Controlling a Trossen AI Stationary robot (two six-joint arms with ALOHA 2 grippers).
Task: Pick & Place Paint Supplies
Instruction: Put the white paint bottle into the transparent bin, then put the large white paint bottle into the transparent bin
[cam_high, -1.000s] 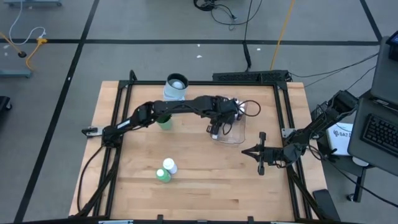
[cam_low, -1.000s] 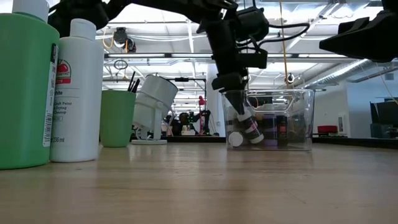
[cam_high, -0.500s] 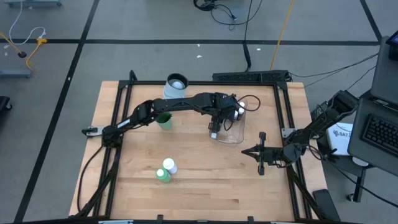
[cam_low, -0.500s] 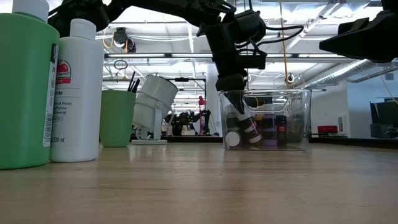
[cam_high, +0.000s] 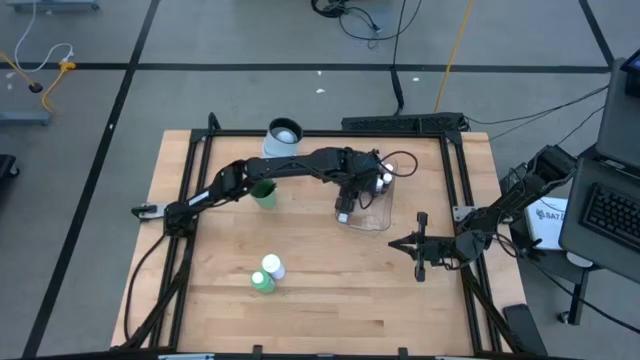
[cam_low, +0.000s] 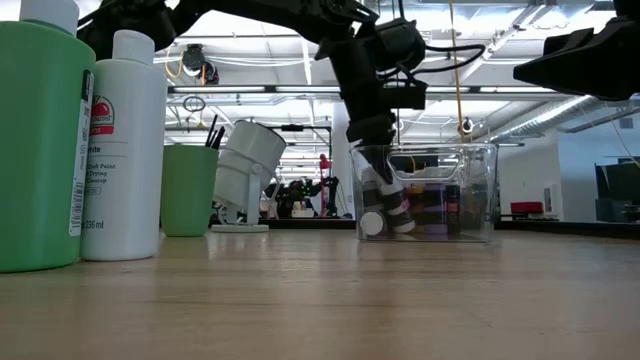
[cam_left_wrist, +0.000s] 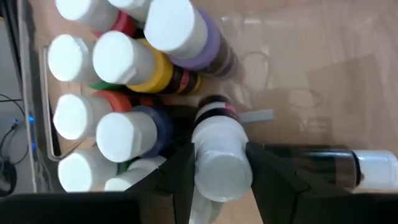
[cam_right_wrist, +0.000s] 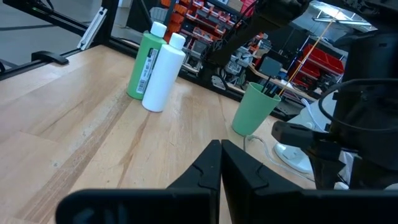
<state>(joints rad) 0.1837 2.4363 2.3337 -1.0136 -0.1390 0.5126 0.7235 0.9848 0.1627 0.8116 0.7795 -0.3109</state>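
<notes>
My left gripper reaches down into the near left corner of the clear tub and is shut on a small dark bottle with a white cap. Several small white-capped bottles stand upright in the tub. Another dark bottle lies on the tub's floor. Dark-handled brushes stand in a green cup. A large green bottle and a white one stand near the front edge. My right gripper waits shut at the table's right side. My left gripper pinches the small bottle's white cap between its two fingers, one on each side. The fingers come steeply from above, slanting toward the table's near edge. The bottle slants down below them inside the tub; what its lower end rests on I cannot tell.
A white lamp stands at the far edge behind the green cup. The black frame rails run along the table's sides. Bare wood lies between the tub and the front edge.
The clear tub has slid a little toward the table's left, and the held bottle has gone with it. My left gripper's wrist has rolled slightly. My right arm has kept still.
</notes>
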